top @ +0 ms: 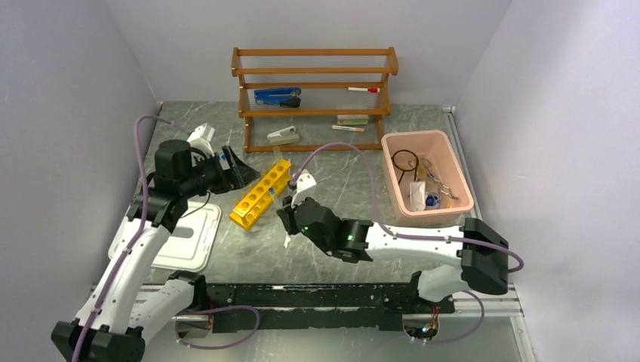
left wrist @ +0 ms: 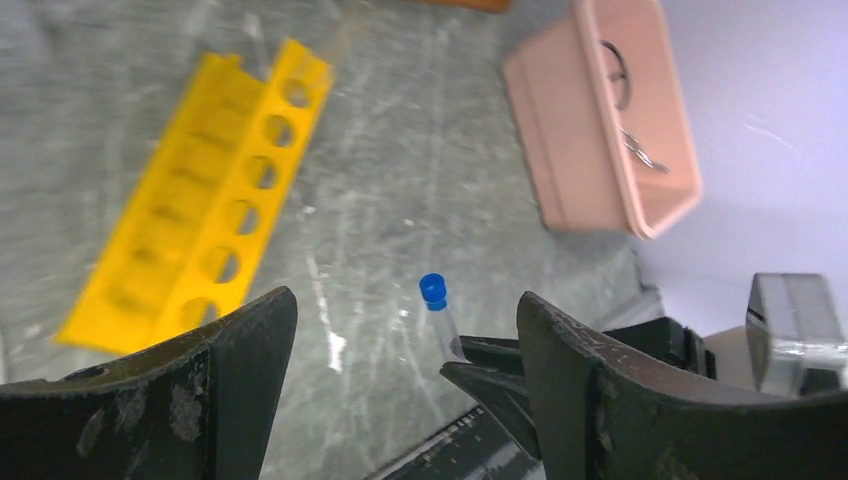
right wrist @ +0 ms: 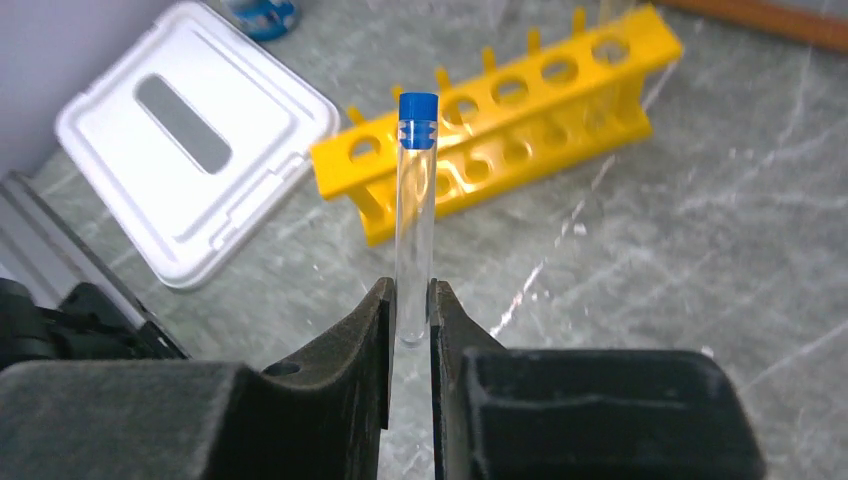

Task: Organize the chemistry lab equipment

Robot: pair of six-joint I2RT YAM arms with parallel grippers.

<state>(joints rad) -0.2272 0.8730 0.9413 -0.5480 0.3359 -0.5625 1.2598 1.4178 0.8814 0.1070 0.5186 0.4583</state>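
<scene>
My right gripper (right wrist: 410,300) is shut on the lower end of a clear blue-capped tube (right wrist: 417,200), which points away from it toward the yellow holed test-tube rack (right wrist: 500,130). Seen from above, the right gripper (top: 288,205) sits just right of the rack (top: 260,194), which lies slanted on the table. The left gripper (top: 238,170) hovers at the rack's left side, open and with nothing between its fingers. In the left wrist view its open jaws (left wrist: 405,298) frame the same tube (left wrist: 438,305), with the rack (left wrist: 200,220) off to the left.
A pink bin (top: 460,177) at the right holds a black ring, metal tools and small items. A white lid (top: 177,237) lies at the front left. The wooden shelf rack (top: 313,94) at the back carries a blue stapler and markers.
</scene>
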